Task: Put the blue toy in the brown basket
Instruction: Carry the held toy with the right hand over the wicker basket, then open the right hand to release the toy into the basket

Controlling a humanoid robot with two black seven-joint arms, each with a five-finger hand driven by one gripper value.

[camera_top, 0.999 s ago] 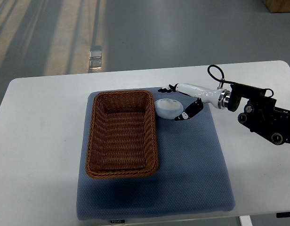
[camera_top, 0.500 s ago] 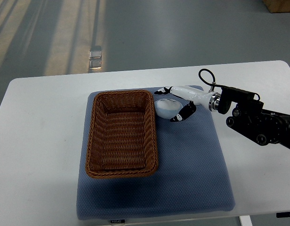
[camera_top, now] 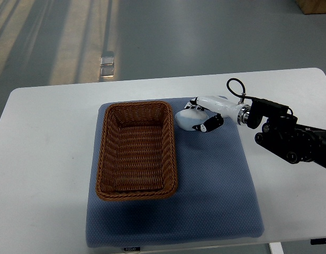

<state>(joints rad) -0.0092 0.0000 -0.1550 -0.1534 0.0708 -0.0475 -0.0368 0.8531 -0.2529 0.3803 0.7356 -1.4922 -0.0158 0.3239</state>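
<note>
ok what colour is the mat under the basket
Blue-grey with a fine dotted texture; the mat shows best in the top view, under the brown basket.

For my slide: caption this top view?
Right hand grasping the blue toy beside the brown basket.

The small tag (camera_top: 131,248) on the mat's front edge is unreadable.

A robotics lab test station: a plain white rectangular bench (camera_top: 52,159) stands on a bare grey floor (camera_top: 205,37) (sunlight streaks across it), topped by a blue-grey foam mat (camera_top: 216,185) beneath a humanoid's arm.
</note>
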